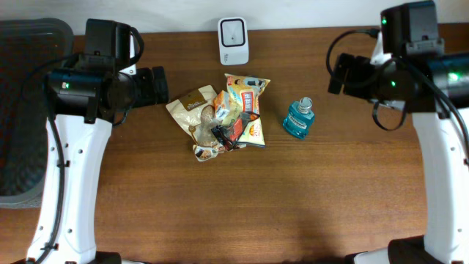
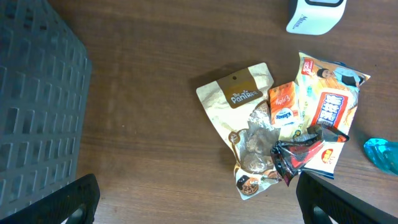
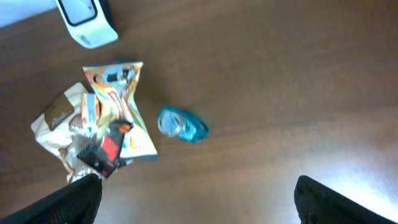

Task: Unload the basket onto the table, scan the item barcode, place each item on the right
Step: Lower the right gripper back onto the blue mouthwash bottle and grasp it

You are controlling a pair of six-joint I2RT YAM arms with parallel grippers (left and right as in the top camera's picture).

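Note:
A white barcode scanner (image 1: 233,40) stands at the back edge of the wooden table. In front of it lies a pile of snack packets: a beige pouch (image 1: 192,106), an orange-yellow chip bag (image 1: 248,103) and a small black-and-red packet (image 1: 226,136). A blue bottle (image 1: 299,117) stands to their right. My left gripper (image 1: 157,84) hangs open left of the pile, holding nothing. My right gripper (image 1: 338,73) hangs open to the right of the bottle, also holding nothing. The left wrist view shows the pouch (image 2: 239,106) and the scanner (image 2: 314,15) beyond the gripper (image 2: 199,205); the right wrist view shows the bottle (image 3: 180,124) ahead of the gripper (image 3: 199,205).
A dark grey mesh basket (image 1: 22,110) stands at the table's left end, close beside the left arm. Bare wood stretches across the front half of the table (image 1: 256,213).

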